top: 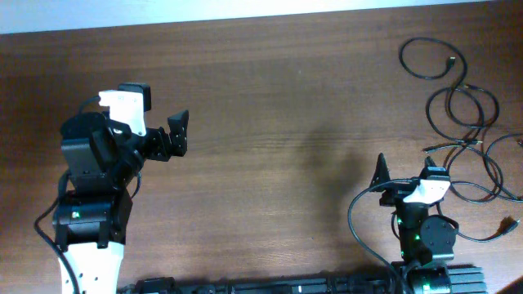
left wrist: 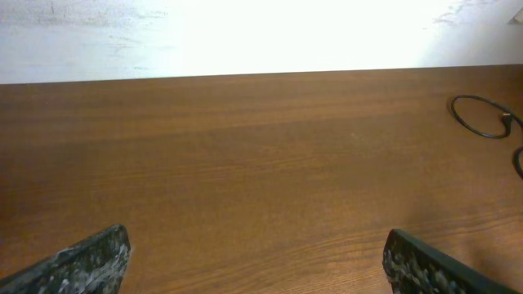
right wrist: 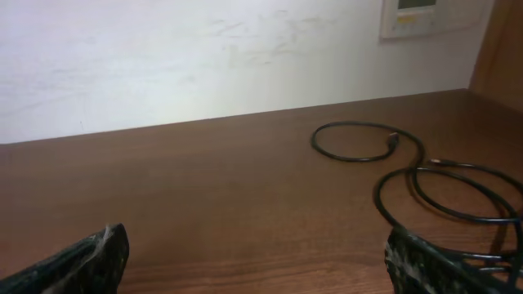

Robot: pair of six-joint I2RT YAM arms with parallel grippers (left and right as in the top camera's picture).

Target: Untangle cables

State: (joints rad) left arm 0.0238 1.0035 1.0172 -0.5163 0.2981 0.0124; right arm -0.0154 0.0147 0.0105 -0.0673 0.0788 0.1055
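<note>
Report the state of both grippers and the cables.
left gripper: open, holding nothing
right gripper: open, holding nothing
cables: lying in loose overlapping loops, not yet untangled, neither gripper touching them

A brown wood-grain tabletop [top: 270, 122] fills nearly the whole overhead view, with a pale strip along the top edge of the frame. In both wrist views a plain whitish wall [right wrist: 163, 57] stands behind its far edge, with a strong glare at the upper middle of the left wrist view. At the upper right of the right wrist view a small pale wall panel [right wrist: 417, 16] hangs beside a brown wooden surface [right wrist: 500, 49].
</note>
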